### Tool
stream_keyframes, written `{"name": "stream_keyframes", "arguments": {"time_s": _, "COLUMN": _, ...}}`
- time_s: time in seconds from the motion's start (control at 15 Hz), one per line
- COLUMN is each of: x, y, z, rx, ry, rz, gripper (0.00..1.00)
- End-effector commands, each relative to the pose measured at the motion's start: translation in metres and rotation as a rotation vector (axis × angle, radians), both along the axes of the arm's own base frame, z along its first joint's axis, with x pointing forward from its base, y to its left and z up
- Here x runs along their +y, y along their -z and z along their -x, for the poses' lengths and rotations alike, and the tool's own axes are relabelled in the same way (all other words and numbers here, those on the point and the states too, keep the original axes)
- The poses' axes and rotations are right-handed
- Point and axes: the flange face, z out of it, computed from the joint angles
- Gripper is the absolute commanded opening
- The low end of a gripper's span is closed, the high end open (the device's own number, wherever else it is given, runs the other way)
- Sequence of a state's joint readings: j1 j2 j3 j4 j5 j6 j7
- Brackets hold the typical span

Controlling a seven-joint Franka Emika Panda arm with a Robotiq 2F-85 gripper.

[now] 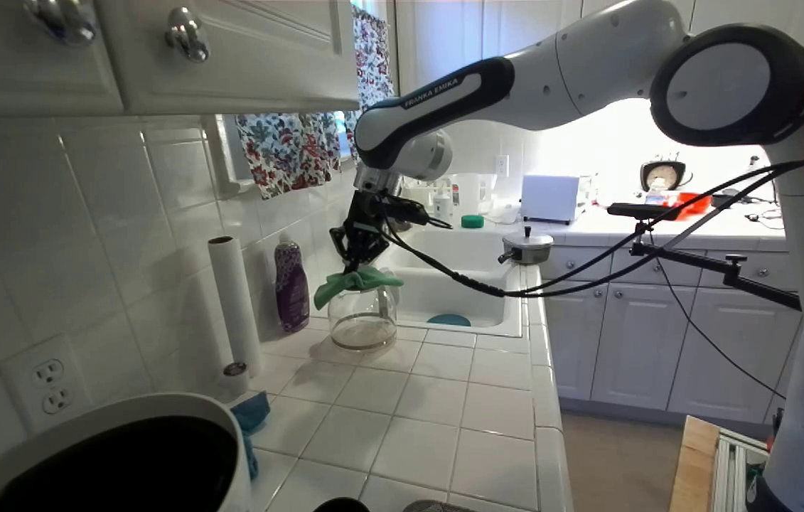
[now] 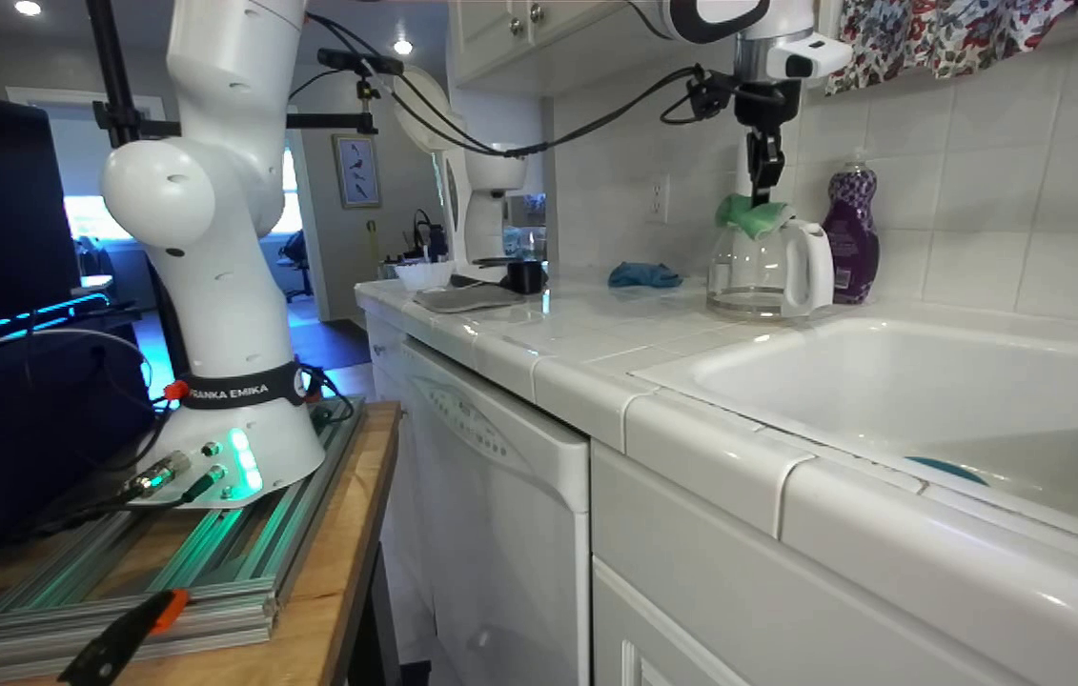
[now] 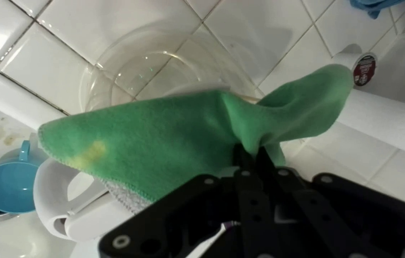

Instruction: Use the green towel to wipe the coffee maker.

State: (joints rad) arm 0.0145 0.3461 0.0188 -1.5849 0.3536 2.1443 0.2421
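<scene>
Pincer holds tight: both fingers stand almost together on a bunched fold of the green towel, with a broad flap spreading to one side and a shorter tail to the other. Below, the towel drapes over the top of the coffee maker, a clear glass pot upright on the bench, just beside the sink.

By my judgement the wiping itself is in hand, at the rim; whether the cloth is being drawn along, I cannot tell. The next move calls for sweeping the towel round the rim, then down the glass, lightly enough that the pot neither slides nor tips.

The wrist view alone shows a yellowish stain on the towel and the open mouth of a blue cup in the sink; both exterior views give just a patch of its blue. In an exterior view the white handle stands in full profile; the wrist view looks down on it. A lidded pan shows in an exterior view, but not from the wrist.
</scene>
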Motion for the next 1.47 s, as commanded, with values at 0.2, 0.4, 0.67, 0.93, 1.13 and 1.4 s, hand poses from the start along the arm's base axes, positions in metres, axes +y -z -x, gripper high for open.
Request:
{"name": "stream_keyframes", "arguments": {"time_s": 0.2, "x": -0.007, "y": -0.016, "z": 0.011, "rx": -0.004, "ry": 0.111, "rz": -0.017, "gripper": 0.01}}
{"name": "stream_keyframes", "arguments": {"time_s": 0.4, "x": -0.017, "y": -0.025, "z": 0.013, "rx": -0.030, "ry": 0.202, "rz": -0.006, "gripper": 0.01}}
{"name": "stream_keyframes", "arguments": {"time_s": 0.67, "x": -0.048, "y": -0.040, "z": 0.022, "rx": -0.118, "ry": 0.402, "rz": -0.017, "gripper": 0.01}}
{"name": "stream_keyframes", "arguments": {"time_s": 0.93, "x": -0.089, "y": -0.045, "z": 0.039, "rx": -0.202, "ry": 0.599, "rz": -0.010, "gripper": 0.01}}
{"name": "stream_keyframes", "arguments": {"time_s": 1.13, "x": -0.127, "y": -0.043, "z": 0.056, "rx": -0.237, "ry": 0.733, "rz": -0.001, "gripper": 0.01}}
{"name": "stream_keyframes", "arguments": {"time_s": 1.4, "x": -0.188, "y": -0.043, "z": 0.082, "rx": -0.285, "ry": 0.898, "rz": 0.002, "gripper": 0.01}}
